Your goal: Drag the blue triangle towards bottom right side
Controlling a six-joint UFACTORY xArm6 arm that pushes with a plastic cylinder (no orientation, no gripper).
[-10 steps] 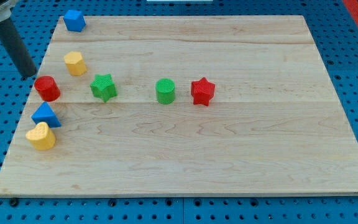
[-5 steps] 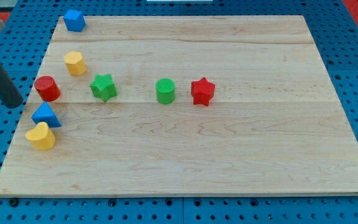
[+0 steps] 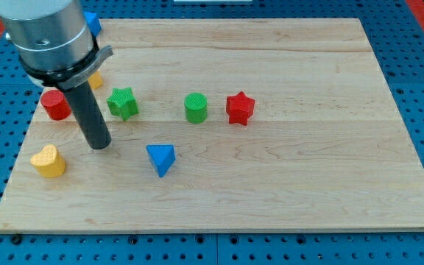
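On the wooden desk, the blue triangle lies left of centre, its long axis running up-down in the view, apex toward the view's bottom. The yellow heart sits left. My tip rests between them, apart from both; no fingers exist here. Beyond stand the red cylinder and green star.

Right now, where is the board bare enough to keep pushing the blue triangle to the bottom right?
The whole lower right is bare: everything right of the blue triangle and below the red star and green cylinder. The top right is bare too. It is crowded at the view's left, where my tip stands among the yellow heart, red cylinder and green star.
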